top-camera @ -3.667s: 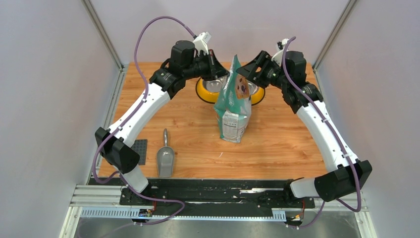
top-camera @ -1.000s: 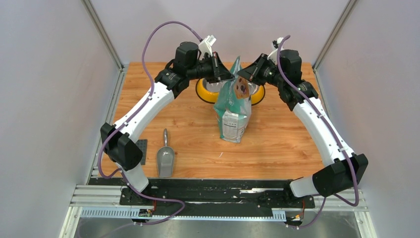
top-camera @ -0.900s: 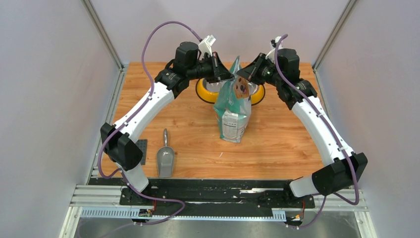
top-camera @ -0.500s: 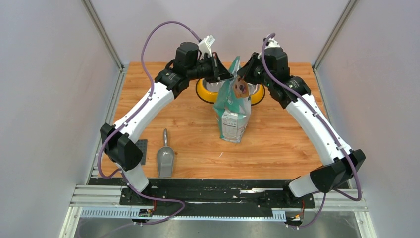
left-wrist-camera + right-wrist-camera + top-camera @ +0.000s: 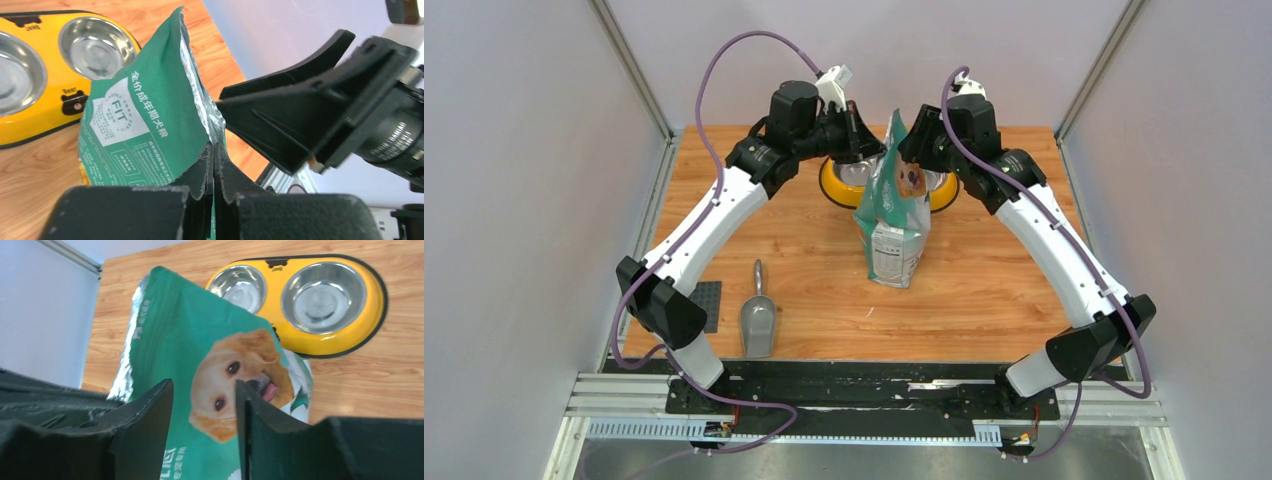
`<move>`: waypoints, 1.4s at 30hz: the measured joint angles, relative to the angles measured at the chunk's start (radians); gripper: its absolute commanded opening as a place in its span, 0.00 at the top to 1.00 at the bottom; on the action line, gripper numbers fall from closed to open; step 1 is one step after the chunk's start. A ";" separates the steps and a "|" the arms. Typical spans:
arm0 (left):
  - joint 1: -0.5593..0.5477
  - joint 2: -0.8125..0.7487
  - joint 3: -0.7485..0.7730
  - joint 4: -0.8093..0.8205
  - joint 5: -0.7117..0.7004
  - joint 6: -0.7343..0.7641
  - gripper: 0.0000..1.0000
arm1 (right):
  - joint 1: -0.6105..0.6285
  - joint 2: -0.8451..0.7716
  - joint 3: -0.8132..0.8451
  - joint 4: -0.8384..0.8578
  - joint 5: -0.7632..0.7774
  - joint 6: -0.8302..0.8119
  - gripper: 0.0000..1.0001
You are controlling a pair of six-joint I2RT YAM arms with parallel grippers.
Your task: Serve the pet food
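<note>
The teal-green pouch (image 5: pixel 894 205) with a golden retriever on it stands upright mid-table, its torn top showing silver lining. No kibble shows; it is hidden inside the pouch. My left gripper (image 5: pixel 871 152) is shut on the pouch's upper left edge; the left wrist view shows the closed jaws (image 5: pixel 214 148) pinching the pouch (image 5: pixel 145 115). My right gripper (image 5: pixel 917 148) is open at the pouch's upper right side; in the right wrist view (image 5: pixel 204 385) its jaws frame the dog face on the pouch (image 5: pixel 200 330) without gripping it.
The yellow double feeder (image 5: pixel 833 186) with two steel bowls sits just behind the pouch and also shows in both wrist views (image 5: pixel 45 127) (image 5: pixel 300 342). A grey scoop (image 5: pixel 757 322) lies at the front left beside a small dark plate (image 5: pixel 709 303).
My right gripper has swung left, closer to the pouch's top. My left gripper has drawn back slightly while still holding the pouch edge, and the pouch top stands a little taller.
</note>
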 measured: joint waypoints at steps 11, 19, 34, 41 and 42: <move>-0.026 0.000 0.075 -0.137 -0.150 0.117 1.00 | 0.000 -0.038 0.044 0.007 -0.201 0.103 0.50; -0.025 0.000 0.075 -0.145 -0.154 0.138 1.00 | 0.000 0.027 0.085 0.008 -0.229 0.150 0.53; -0.024 0.000 0.076 -0.143 -0.123 0.111 1.00 | 0.005 0.064 0.088 0.022 -0.224 0.180 1.00; -0.021 0.000 0.075 -0.137 -0.106 0.107 1.00 | 0.014 0.096 0.135 -0.016 -0.221 0.135 0.72; -0.020 0.000 0.074 -0.138 -0.106 0.107 1.00 | 0.017 0.106 0.147 -0.025 -0.214 0.129 0.72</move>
